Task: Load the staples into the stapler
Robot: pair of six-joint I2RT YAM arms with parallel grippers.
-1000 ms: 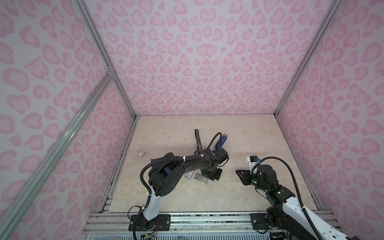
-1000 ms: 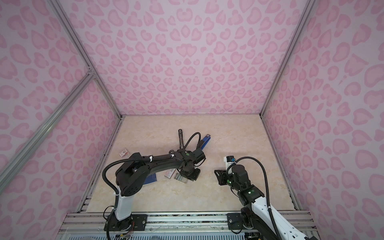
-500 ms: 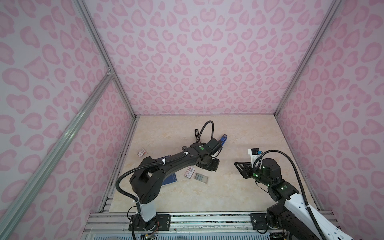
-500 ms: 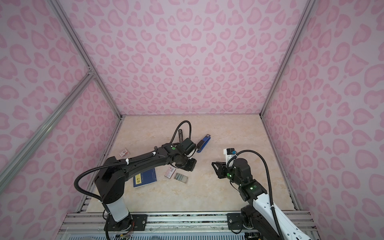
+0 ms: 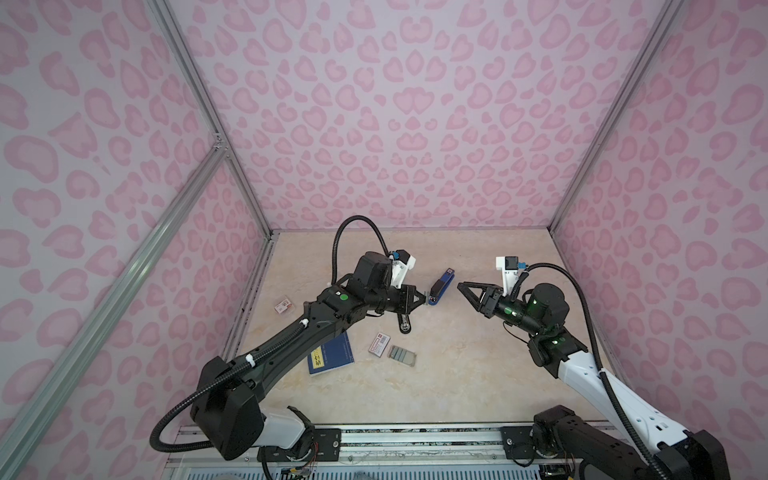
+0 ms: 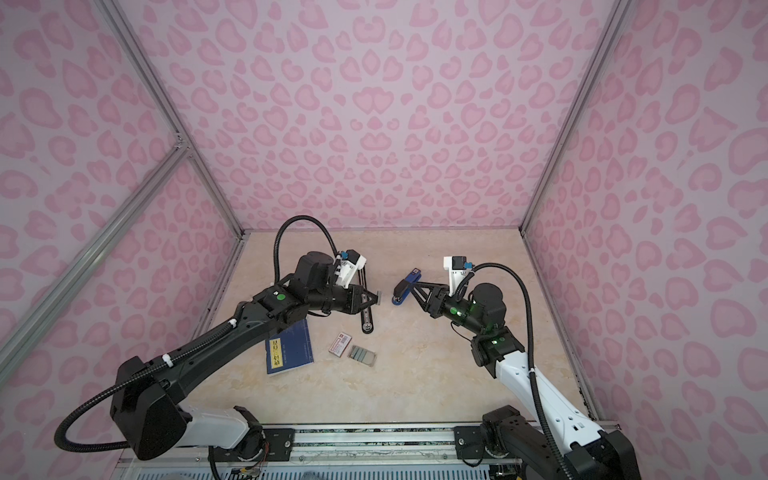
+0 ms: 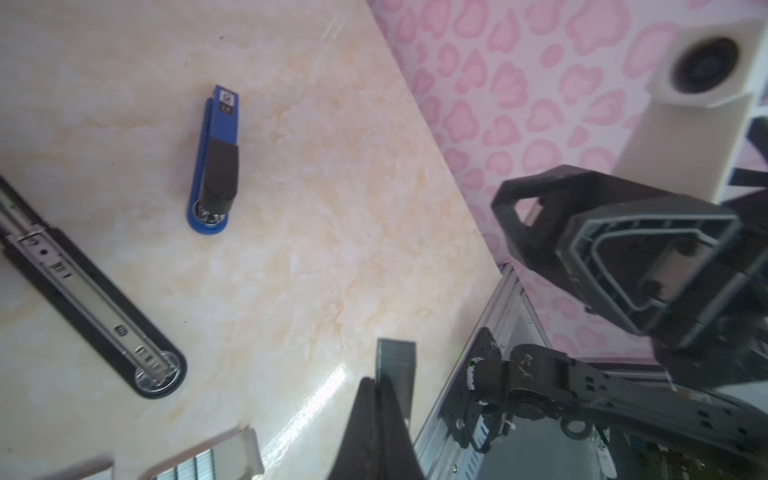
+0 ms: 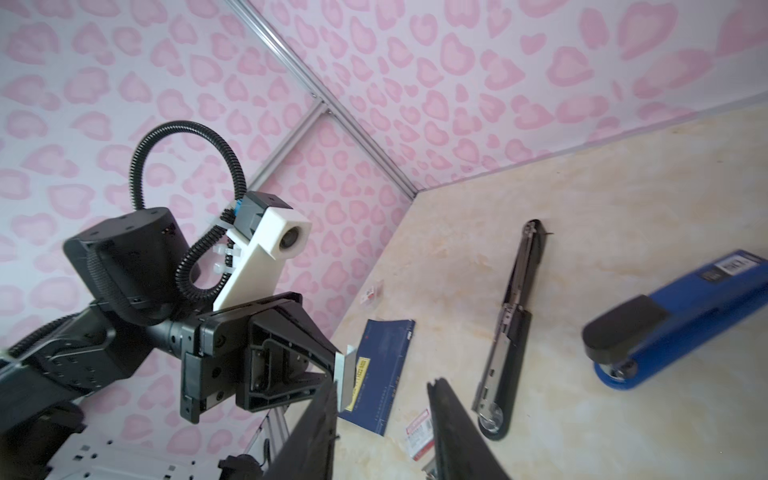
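Left end effector [image 5: 421, 296] clenches a staple strip [image 8: 341, 368] aloft; right end effector [image 8: 383, 385], spread, should probably grip its free end squarely.

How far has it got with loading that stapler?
Done: the black stapler lies opened flat on the table. In hand: the left gripper pinches one strip of staples in the air, facing the open right gripper. Left: getting that strip into the stapler and closing it.
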